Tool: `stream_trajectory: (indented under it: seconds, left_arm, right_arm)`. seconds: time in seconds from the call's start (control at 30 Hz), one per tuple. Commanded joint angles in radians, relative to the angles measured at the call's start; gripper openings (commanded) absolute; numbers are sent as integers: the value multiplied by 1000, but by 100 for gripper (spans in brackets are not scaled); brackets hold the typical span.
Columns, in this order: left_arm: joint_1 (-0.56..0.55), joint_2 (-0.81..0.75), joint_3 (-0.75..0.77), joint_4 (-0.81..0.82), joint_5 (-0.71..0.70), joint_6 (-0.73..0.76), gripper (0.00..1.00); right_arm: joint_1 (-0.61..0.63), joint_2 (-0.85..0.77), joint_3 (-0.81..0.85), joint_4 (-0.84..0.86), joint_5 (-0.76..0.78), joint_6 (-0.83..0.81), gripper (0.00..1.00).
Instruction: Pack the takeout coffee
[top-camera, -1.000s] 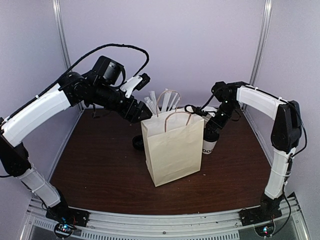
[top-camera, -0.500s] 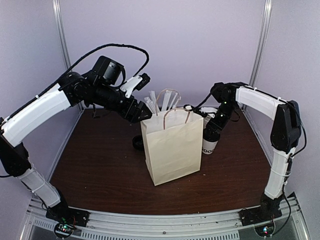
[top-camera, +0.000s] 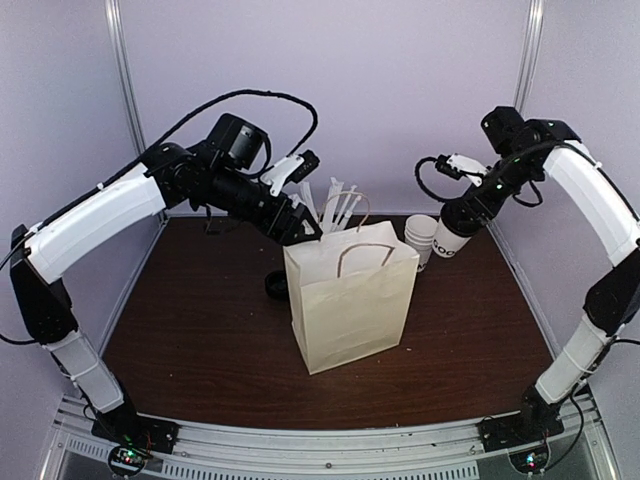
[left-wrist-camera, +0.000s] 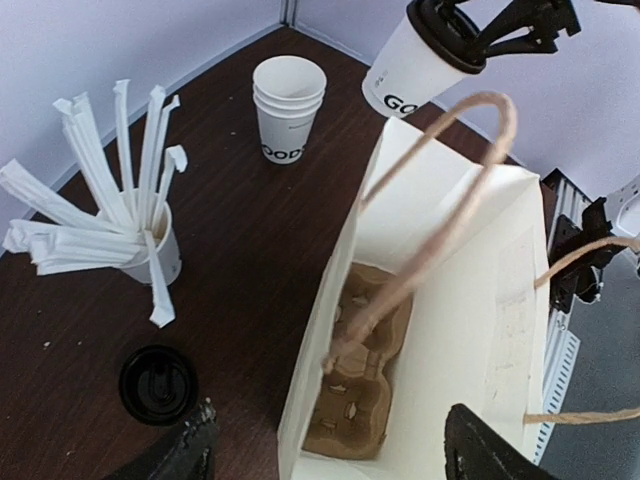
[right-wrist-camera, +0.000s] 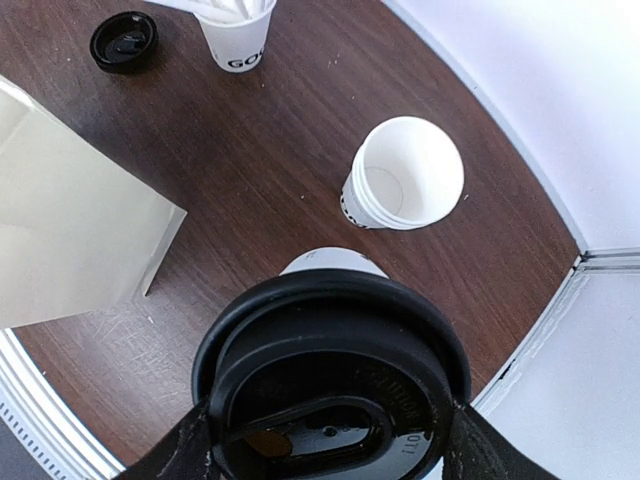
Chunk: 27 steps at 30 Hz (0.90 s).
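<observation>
Your right gripper (top-camera: 462, 212) pinches the takeout coffee (top-camera: 447, 240) by its lid (right-wrist-camera: 330, 340), now lifted off the table (top-camera: 200, 330); bag (top-camera: 350, 300) next; left gripper (top-camera: 303, 226) spread.

A paper bag (top-camera: 350, 300) stands in the middle of the table (top-camera: 190, 340), with a cup tray (left-wrist-camera: 355, 400) lying on its floor. A loose lid (top-camera: 277, 286) lies on the table just left of the bag. A cup of straws (left-wrist-camera: 150, 250) stands behind the bag, toward the far left. A stack of cups (top-camera: 422, 236) stands behind the bag's right corner. The takeout coffee (top-camera: 447, 242) hangs tilted above the table, right of the stack, gripped at its lid by the right gripper (top-camera: 462, 220). The left gripper (top-camera: 303, 228) hovers over the bag's far left rim.
</observation>
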<state>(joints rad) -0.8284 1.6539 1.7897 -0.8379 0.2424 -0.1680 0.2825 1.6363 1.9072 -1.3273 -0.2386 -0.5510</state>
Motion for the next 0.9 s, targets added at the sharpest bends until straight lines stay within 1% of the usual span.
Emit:
stream_trajectory:
  seconds: [0.0,0.1,0.17,0.3,0.37,0.47,0.5,0.6,0.67,0.77,0.83,0.87]
  left_arm:
    - [2,60,54,112,111,-26,78]
    - [2,115,119,90,63,-19,76]
    - [2,162,173,51,58,3,69]
    - [3,246,266,-31,106,17,43]
    - [2,261,276,-46,134,15,35]
    - [3,261,275,-56,151,5,34]
    - [2,259,275,-64,149,4,35]
    - [2,250,276,-90,141,4,44]
    - [2,239,273,-104,138,8,45]
    - [2,238,271,-136,123,19,40]
    - [2,240,266,-151,116,30,33]
    - [2,242,265,-151,116,31,26]
  right_arm:
    - [0,-70,57,-73,-23,-23,67]
    - [0,-99,109,-111,-135,-44,66]
    - [1,-119,154,-138,-232,-61,66]
    - [1,-142,231,-173,-400,-82,66]
    - [1,-147,265,-177,-464,-80,66]
    - [1,-151,322,-196,-549,-91,66]
    - [1,-152,338,-201,-584,-95,66]
    - [1,-150,370,-217,-644,-108,66]
    - [1,-146,382,-234,-686,-116,67]
    - [10,-172,318,-172,-764,-92,66]
    - [41,-201,239,-105,-771,-66,67]
    - [60,-205,227,-91,-762,-64,67]
